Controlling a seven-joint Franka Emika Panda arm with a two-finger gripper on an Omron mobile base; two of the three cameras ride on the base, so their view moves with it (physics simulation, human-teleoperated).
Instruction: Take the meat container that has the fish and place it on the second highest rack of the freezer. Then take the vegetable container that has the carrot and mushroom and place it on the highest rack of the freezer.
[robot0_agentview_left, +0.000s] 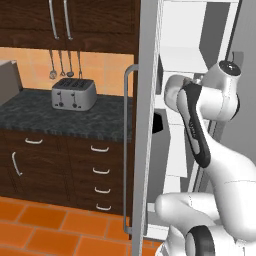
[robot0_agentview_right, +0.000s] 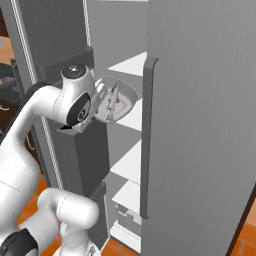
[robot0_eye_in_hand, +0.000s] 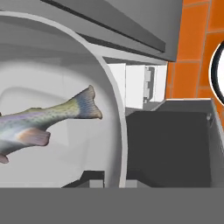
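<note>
The meat container (robot0_agentview_right: 126, 96) is a pale round bowl, tipped steeply on its side inside the open freezer (robot0_agentview_right: 200, 125). The fish (robot0_agentview_right: 113, 99) lies in it. My gripper (robot0_agentview_right: 102, 106) is shut on the bowl's near rim. The bowl hangs between two white shelves, one above (robot0_agentview_right: 132, 64) and one just below (robot0_agentview_right: 134, 117); I cannot tell which rack is the highest. In the hand view the fish (robot0_eye_in_hand: 43, 122) stretches across the bowl's white inside (robot0_eye_in_hand: 83, 65), tail to the right, and my gripper (robot0_eye_in_hand: 104, 178) sits on the rim at the bottom. The vegetable container is out of view.
The freezer door (robot0_agentview_left: 146, 125) with its long bar handle (robot0_agentview_left: 127, 150) stands edge-on left of my arm. Dark door bins (robot0_agentview_right: 85, 150) are close beside my hand. A toaster (robot0_agentview_left: 74, 93) sits on the dark counter (robot0_agentview_left: 45, 117) at left. More white shelves (robot0_agentview_right: 127, 162) lie below.
</note>
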